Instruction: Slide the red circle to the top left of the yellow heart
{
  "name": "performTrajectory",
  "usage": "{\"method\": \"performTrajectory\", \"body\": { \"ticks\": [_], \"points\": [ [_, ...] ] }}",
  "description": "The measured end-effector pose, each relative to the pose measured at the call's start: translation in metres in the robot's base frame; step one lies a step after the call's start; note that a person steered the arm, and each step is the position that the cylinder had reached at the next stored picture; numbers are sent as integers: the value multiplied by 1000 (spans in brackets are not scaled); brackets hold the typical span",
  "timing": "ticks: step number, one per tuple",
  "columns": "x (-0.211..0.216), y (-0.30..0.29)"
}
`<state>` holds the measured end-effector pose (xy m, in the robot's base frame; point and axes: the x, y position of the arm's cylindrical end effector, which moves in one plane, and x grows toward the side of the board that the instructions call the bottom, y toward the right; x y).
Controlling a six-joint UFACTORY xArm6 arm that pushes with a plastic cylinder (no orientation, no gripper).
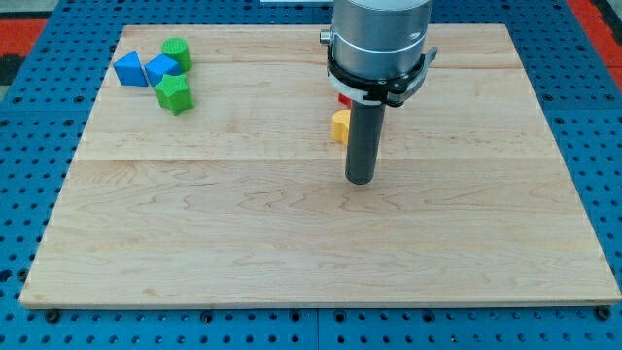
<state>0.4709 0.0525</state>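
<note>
My tip (361,180) rests on the wooden board a little right of the view's centre. A yellow block (339,126), partly hidden behind the rod, lies just up and left of the tip; its shape cannot be made out. A sliver of a red block (343,99) shows just above the yellow one, mostly hidden by the arm's head, and its shape cannot be told. The tip touches neither block as far as I can see.
At the view's top left lies a cluster: a blue triangular block (128,69), a blue cube (161,69), a green cylinder (177,52) and a green star-like block (175,93). The board (292,243) sits on a blue pegboard.
</note>
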Motion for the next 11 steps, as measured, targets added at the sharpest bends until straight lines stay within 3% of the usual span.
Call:
{"method": "performTrajectory", "body": {
  "ticks": [3,4,5,6,7,11],
  "points": [
    [0,7],
    [-5,26],
    [-38,87],
    [-81,85],
    [-97,66],
    [-90,18]
  ]
}}
